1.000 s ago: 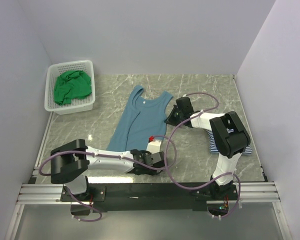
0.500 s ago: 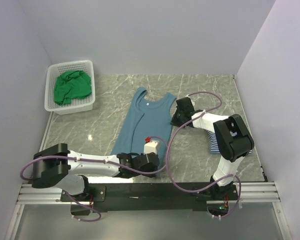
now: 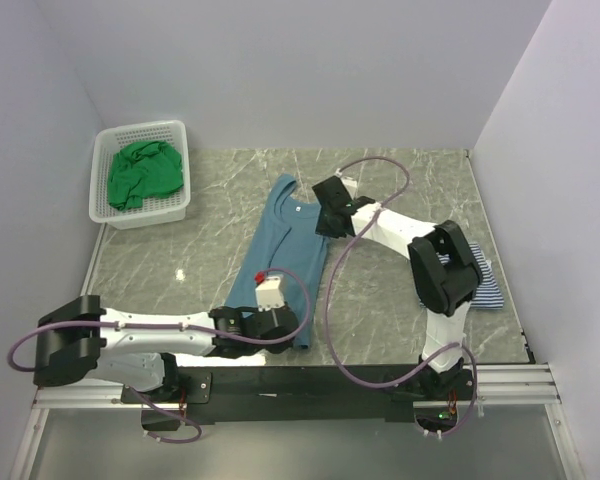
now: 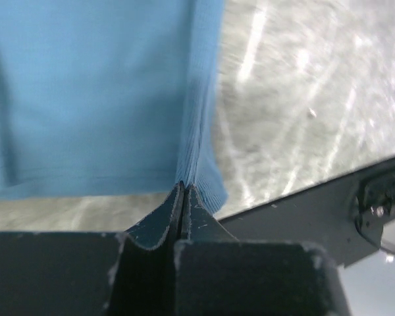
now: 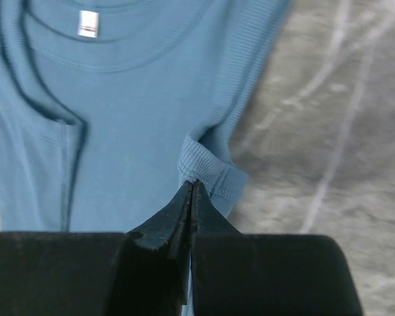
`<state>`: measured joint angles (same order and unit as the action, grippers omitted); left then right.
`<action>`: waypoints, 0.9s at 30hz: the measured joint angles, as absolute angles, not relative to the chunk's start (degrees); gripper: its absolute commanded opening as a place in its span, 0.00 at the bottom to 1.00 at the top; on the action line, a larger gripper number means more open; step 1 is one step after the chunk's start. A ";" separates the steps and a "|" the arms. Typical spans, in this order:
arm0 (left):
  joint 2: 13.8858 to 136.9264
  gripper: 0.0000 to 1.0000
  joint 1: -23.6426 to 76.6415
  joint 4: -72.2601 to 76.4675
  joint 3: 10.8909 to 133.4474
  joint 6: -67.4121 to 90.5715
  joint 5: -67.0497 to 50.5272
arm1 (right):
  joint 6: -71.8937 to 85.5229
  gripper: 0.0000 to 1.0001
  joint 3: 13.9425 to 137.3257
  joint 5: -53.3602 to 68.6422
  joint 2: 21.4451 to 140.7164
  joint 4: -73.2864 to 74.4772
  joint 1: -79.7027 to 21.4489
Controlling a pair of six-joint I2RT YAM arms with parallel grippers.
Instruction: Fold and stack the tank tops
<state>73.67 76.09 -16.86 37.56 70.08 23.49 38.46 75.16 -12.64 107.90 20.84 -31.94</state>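
The teal tank top (image 3: pixel 280 245) lies mid-way across the marble table (image 3: pixel 410 180); the left gripper (image 4: pixel 182 189) is clamped on its hem corner, the right gripper (image 5: pixel 192 184) on its armhole edge. Its white neck label (image 5: pixel 87 24) is too small to read

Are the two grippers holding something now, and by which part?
Both hold the teal-blue tank top. The left gripper pinches a fold at its bottom hem, near a corner; the right gripper pinches the ribbed armhole edge.
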 measured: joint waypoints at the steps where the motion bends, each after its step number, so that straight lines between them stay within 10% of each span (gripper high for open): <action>1: 72.58 0.00 75.79 -17.85 36.91 71.09 24.05 | 38.48 0.00 76.71 -12.91 108.95 21.58 -32.49; 17: 65.04 0.01 68.10 -25.23 30.28 75.90 25.30 | 39.11 0.00 95.20 -13.82 122.17 28.75 -37.12; 27: 63.31 0.13 65.23 -27.57 30.04 75.64 24.75 | 38.48 0.47 97.47 -13.96 123.90 29.61 -38.02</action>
<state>63.31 65.23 -27.57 30.04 75.64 24.75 38.48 97.47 -13.96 123.90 29.61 -38.02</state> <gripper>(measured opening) 0.098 0.438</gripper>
